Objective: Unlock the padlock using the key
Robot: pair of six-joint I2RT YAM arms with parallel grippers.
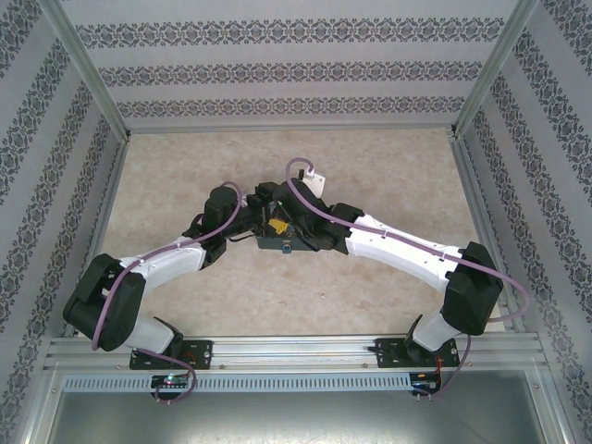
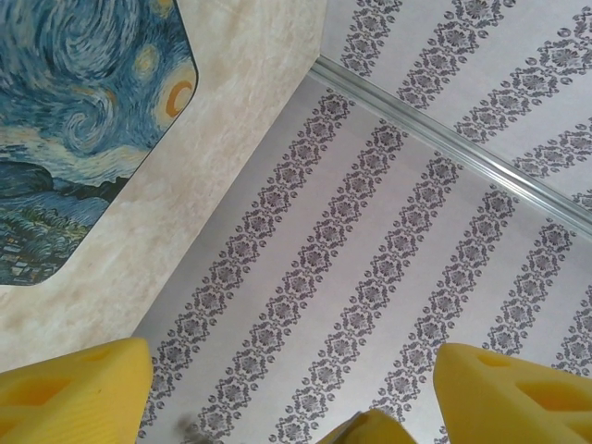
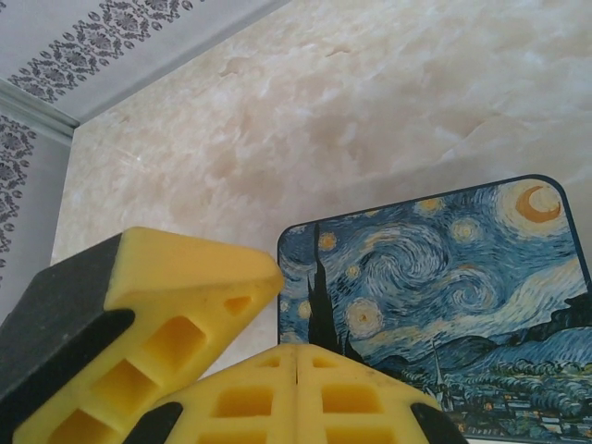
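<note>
My left gripper [image 2: 291, 379] is spread wide. Its two yellow fingers [image 2: 74, 393] sit at opposite lower corners of the left wrist view and a yellow tip of my right gripper shows between them, with the patterned wall beyond. Up and to the left of them lies a corner of the night-sky box [image 2: 74, 139] on the marbled bench [image 2: 240, 120].

From above, both my arms bend inward and meet over the box [image 1: 274, 243] in the middle of the bench [image 1: 185, 176]. On the box's near face a tiny greyish spot looks like the padlock [image 1: 287, 248]. It is too small for me to tell how it hangs or whether a key is in it.

On the right, my right gripper [image 3: 296, 398] is closed, its yellow pads pressed together along one seam. I can't see anything pinched between them. A black-backed yellow finger of my left gripper shows tilted just above and left of that closed pair. The box's painted lid [image 3: 444, 296] lies just beyond, to the right.
</note>
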